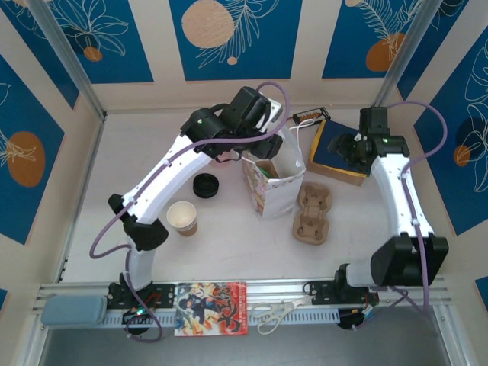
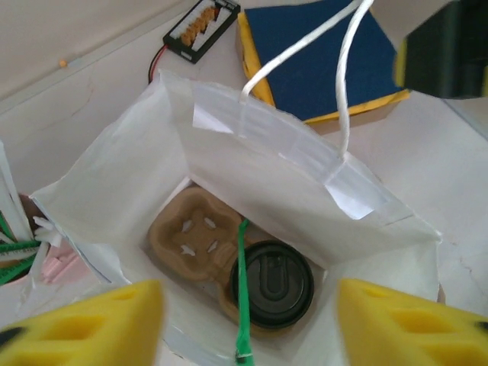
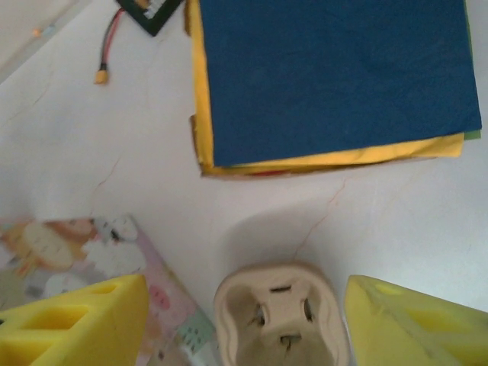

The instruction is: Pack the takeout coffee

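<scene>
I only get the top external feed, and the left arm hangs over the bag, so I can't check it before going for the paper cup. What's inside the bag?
Observer: From the left wrist, a brown cup carrier lies at the bottom of the white bag, with a black lid filling one pocket.
Operator: Is the pocket next to it free?
Observer: Yes, the neighbouring pocket is empty. A thin green straw runs along the lid's edge, between the two.
Operator: And the left end effector?
Observer: The left end effector is open above the bag's mouth, with nothing between its fingers.
</scene>
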